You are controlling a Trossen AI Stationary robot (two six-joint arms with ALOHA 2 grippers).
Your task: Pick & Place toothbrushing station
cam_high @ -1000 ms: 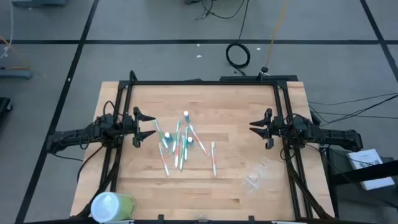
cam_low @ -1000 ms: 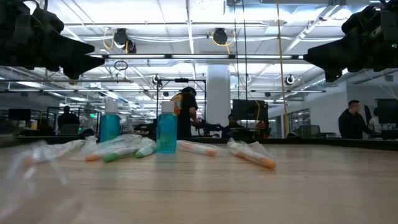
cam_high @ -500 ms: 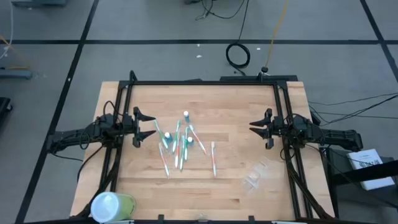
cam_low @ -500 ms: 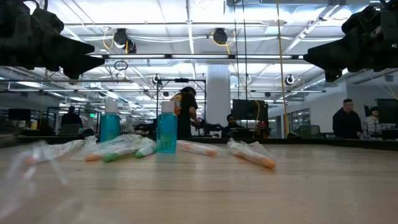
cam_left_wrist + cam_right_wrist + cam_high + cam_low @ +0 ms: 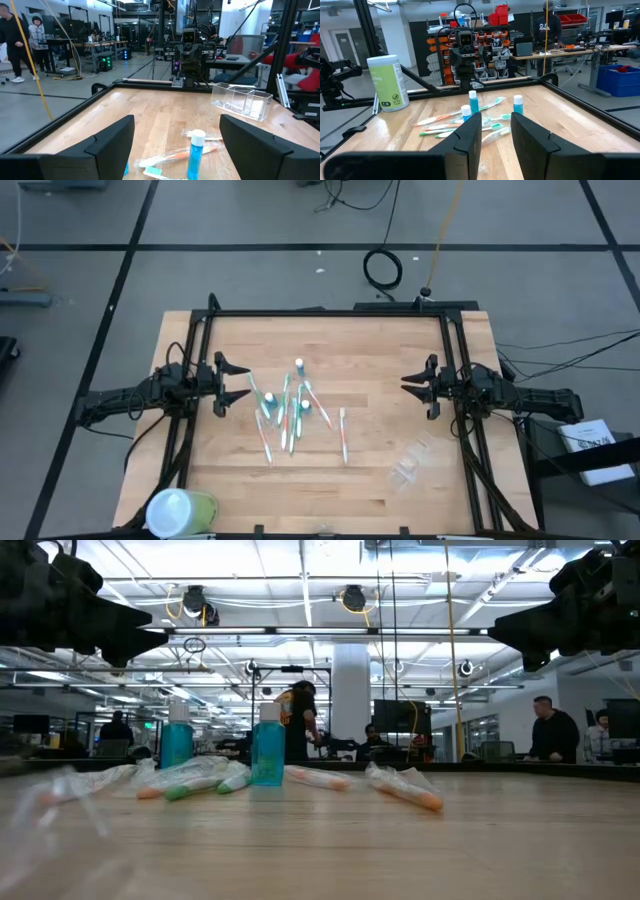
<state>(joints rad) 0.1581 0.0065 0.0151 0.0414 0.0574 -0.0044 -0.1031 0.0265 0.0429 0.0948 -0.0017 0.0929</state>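
Several thin white, green and orange toothbrushes (image 5: 288,420) lie flat in a loose heap at the middle of the wooden table. Three small teal tubes (image 5: 298,368) stand upright on their bases among them (image 5: 267,750) (image 5: 473,103). The clear plastic holder (image 5: 408,463) rests on the table toward the near right corner (image 5: 242,101). My left gripper (image 5: 236,383) hovers open at the left of the heap (image 5: 177,145). My right gripper (image 5: 412,385) hovers at the table's right side, narrowly open, nothing between its fingers (image 5: 496,135).
A large yellow-green container with a white top (image 5: 180,510) stands at the near left corner (image 5: 387,82). A black frame (image 5: 330,311) borders the table's far edge and sides. People move about in the room beyond the table.
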